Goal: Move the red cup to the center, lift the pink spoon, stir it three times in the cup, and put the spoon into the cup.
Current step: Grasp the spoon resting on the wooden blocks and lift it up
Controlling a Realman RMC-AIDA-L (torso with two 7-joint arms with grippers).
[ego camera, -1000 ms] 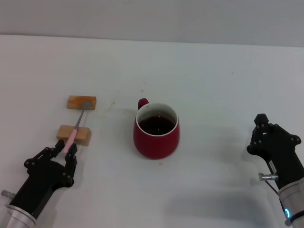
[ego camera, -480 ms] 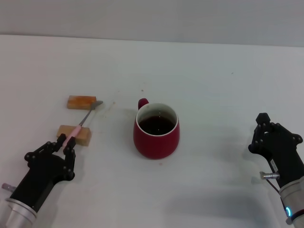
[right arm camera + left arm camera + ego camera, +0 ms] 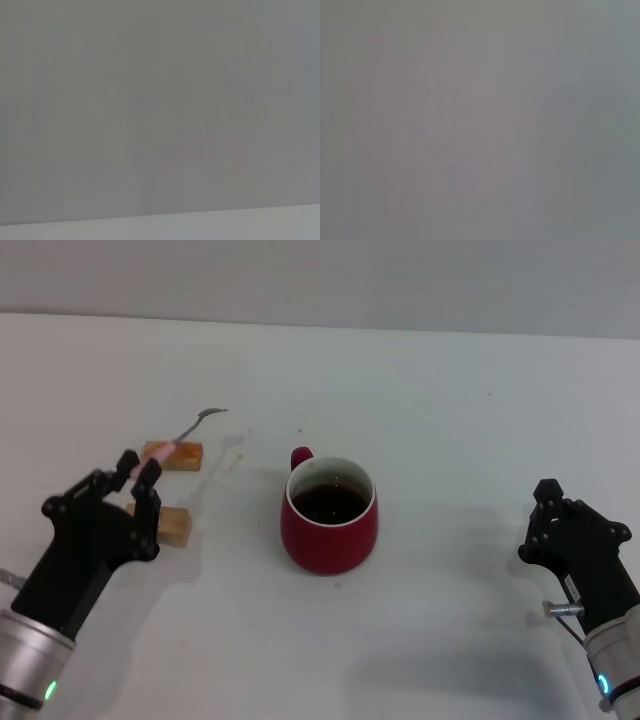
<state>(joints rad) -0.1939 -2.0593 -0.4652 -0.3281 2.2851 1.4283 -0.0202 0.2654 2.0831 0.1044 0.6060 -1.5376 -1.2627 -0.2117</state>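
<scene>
My left end effector (image 3: 138, 472) is pinched on the handle end of the pink spoon (image 3: 176, 437), holding it clear of the two wooden blocks (image 3: 171, 454), bowl tilted up and away. The spoon looks light, stiff and slim, so I judge it could pivot or slide between my fingers; a hold far back on the handle leaves the bowl free for stirring. The red cup (image 3: 330, 517) stands mid-bench (image 3: 450, 420), dark liquid inside, heavy-looking and stable. My right end effector (image 3: 560, 530) rests by the right edge; it is shut and empty.
</scene>
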